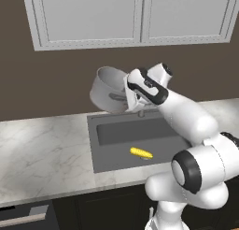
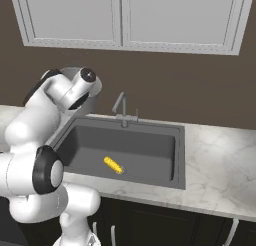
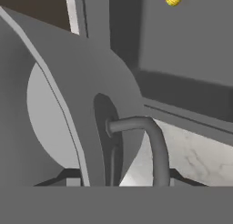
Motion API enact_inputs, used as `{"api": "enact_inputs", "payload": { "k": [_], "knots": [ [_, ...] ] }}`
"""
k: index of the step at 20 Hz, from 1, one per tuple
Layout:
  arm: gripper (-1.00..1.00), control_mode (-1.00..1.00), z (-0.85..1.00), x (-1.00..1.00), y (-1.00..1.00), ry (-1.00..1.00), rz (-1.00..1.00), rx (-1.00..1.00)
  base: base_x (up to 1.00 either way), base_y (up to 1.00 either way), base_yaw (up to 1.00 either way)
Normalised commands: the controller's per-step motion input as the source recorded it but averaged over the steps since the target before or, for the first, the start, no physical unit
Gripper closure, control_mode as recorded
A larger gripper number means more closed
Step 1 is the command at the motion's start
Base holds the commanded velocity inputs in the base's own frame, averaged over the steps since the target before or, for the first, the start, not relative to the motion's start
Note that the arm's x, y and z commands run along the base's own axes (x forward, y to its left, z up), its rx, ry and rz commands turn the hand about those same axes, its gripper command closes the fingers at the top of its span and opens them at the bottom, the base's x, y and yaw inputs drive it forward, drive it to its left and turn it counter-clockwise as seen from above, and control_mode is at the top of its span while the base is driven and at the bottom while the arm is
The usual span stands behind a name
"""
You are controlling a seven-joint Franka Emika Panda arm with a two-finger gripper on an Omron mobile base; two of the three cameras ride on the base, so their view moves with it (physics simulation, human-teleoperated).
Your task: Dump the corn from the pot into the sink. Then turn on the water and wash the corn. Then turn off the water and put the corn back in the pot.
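the gripper (image 1: 127, 94) pinches the wide grey metal pot (image 1: 108, 89) by its rim, tipped above the dark rectangular sink's (image 1: 95, 145) back edge for dumping; the small yellow corn cob (image 1: 141, 153) lies in the basin.

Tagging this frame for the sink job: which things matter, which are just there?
Job:
- pot, tipped, held up over the sink's back edge by the gripper
- corn, lying in the sink
- sink
- faucet, no water running

Just there:
- cabinets
- counter
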Motion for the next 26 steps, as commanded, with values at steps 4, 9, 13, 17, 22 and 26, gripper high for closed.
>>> {"api": "enact_inputs", "payload": {
  "k": [4, 9, 13, 17, 22, 26],
  "knots": [
    [1.0, -1.0, -0.11, -0.05, 0.25, 0.0, 0.03, -0.22, 0.0, 0.0, 0.0],
    [1.0, -1.0, -0.06, 0.0, 0.24, 0.0, 0.03, -0.14, 0.0, 0.0, 0.0],
    [1.0, -1.0, -0.06, 0.0, 0.23, 0.0, 0.02, -0.12, 0.0, 0.0, 0.0],
    [1.0, -1.0, -0.12, 0.0, 0.27, 0.0, 0.01, -0.11, 0.0, 0.0, 0.0],
    [1.0, -1.0, -0.05, -0.03, 0.27, 0.0, 0.0, -0.08, 0.0, 0.0, 0.0],
    [1.0, -1.0, -0.01, -0.02, 0.28, 0.0, 0.0, -0.04, 0.0, 0.0, 0.0]
  ]
}}
